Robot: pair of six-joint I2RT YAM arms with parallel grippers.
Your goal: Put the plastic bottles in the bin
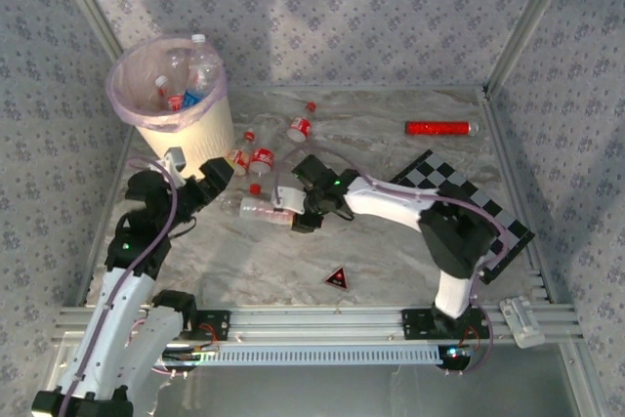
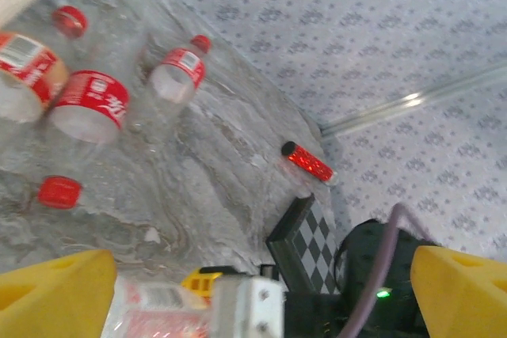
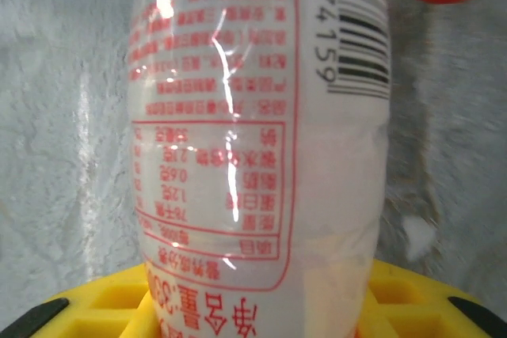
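Clasping bottle, right hand, left hand spread

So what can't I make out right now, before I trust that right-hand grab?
Right wrist: bottle too close; both ends cut off by frame edges.
Top external: right claw fingertips hidden under its own wrist; grip unconfirmed.
Top external: bin depths hidden by rim; bottle count unclear.
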